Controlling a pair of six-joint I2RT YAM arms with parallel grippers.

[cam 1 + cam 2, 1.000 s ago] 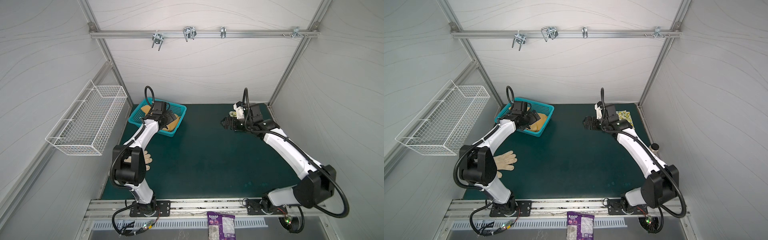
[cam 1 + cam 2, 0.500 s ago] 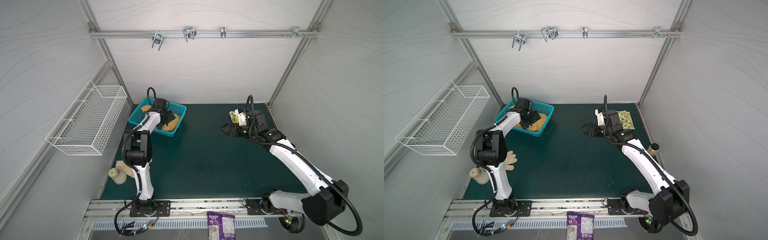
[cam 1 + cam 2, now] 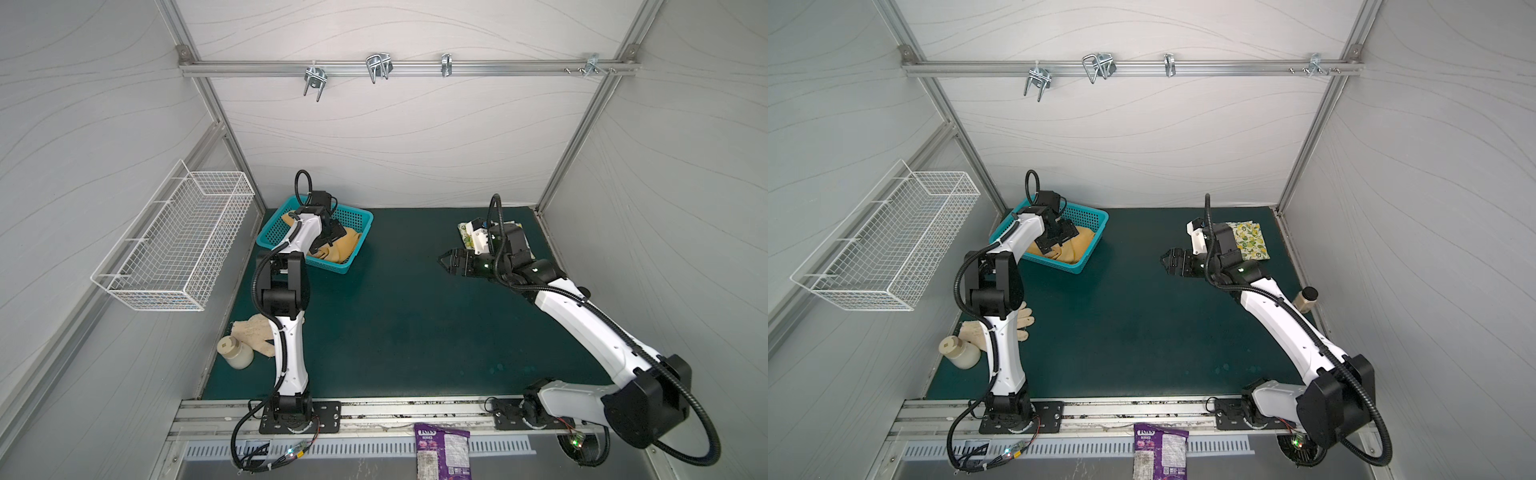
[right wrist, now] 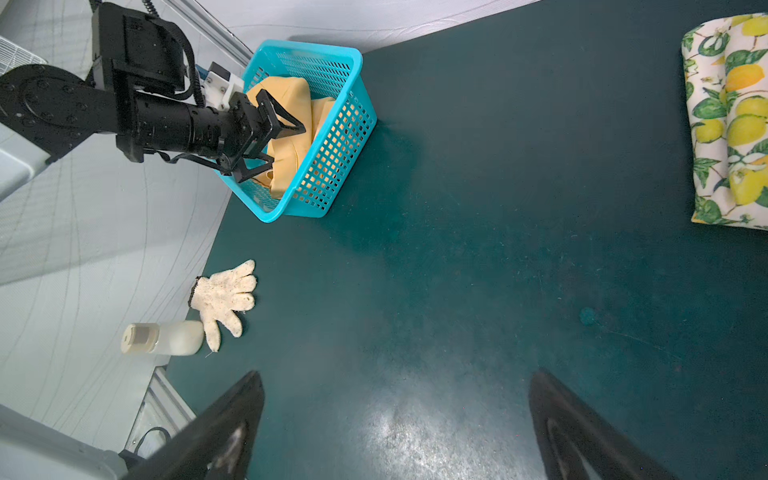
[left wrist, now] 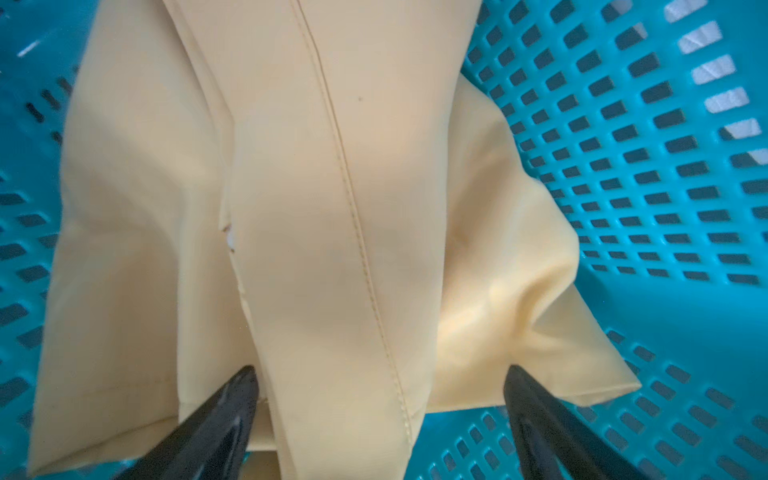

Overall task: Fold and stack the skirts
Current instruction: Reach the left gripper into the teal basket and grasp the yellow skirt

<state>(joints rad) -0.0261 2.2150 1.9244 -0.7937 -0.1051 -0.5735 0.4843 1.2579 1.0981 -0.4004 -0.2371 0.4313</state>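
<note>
At the worktop's (image 3: 395, 311) far-left corner, the left claw (image 5: 380, 374) sits inside the teal basket (image 3: 358, 214), jaws wide apart astride a seamed fold of the mustard skirt (image 5: 332, 208) (not clamped on it). That skirt lies crumpled in the basket. Folded at the far-right corner lies the lemon-print skirt (image 3: 1252, 241). Near it the right claw (image 3: 1165, 264) hangs over bare worktop, jaws fully spread, holding nothing. By the left edge a knit glove (image 4: 226, 295) rests just beside a cream bottle (image 4: 166, 338).

- The mustard-yellow skirt (image 5: 332, 208) is lying crumpled inside the teal basket (image 4: 332, 166).
- The lemon-print skirt (image 3: 1252, 243) is lying folded on the surface (image 3: 1142, 332), at its far right corner.
</note>
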